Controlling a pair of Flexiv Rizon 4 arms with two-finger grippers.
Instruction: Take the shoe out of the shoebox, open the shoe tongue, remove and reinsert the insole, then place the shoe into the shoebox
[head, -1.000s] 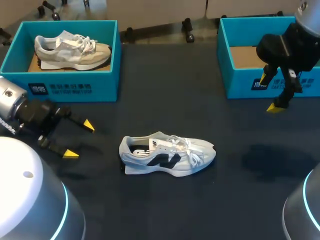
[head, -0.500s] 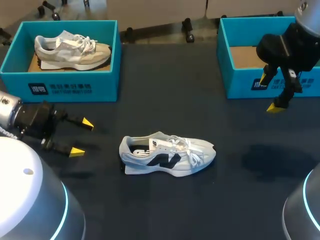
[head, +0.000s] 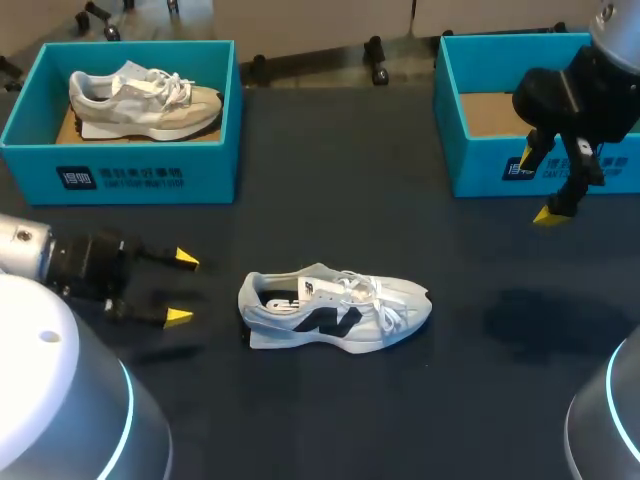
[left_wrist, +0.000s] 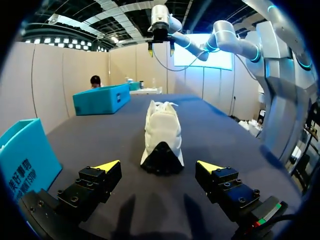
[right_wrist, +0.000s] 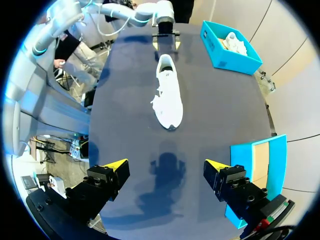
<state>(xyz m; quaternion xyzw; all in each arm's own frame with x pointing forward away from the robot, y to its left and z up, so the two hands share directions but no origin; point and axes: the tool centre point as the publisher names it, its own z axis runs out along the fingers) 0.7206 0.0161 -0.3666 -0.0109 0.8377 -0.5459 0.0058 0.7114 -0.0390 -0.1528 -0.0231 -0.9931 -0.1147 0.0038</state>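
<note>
white shoe (head: 335, 312) just ahead of spread left gripper (head: 182, 288), right gripper (head: 540, 187) spread, well apart

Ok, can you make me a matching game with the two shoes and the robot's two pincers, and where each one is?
Things:
1. white shoe
2. beige shoe
3. left pincer
4. right pincer

Places:
A. open, next to the right blue box
B. lying on the dark table
C. open, facing the white shoe's heel
D. inside the left blue box

Pairs: 1-B, 2-D, 3-C, 4-A.
</note>
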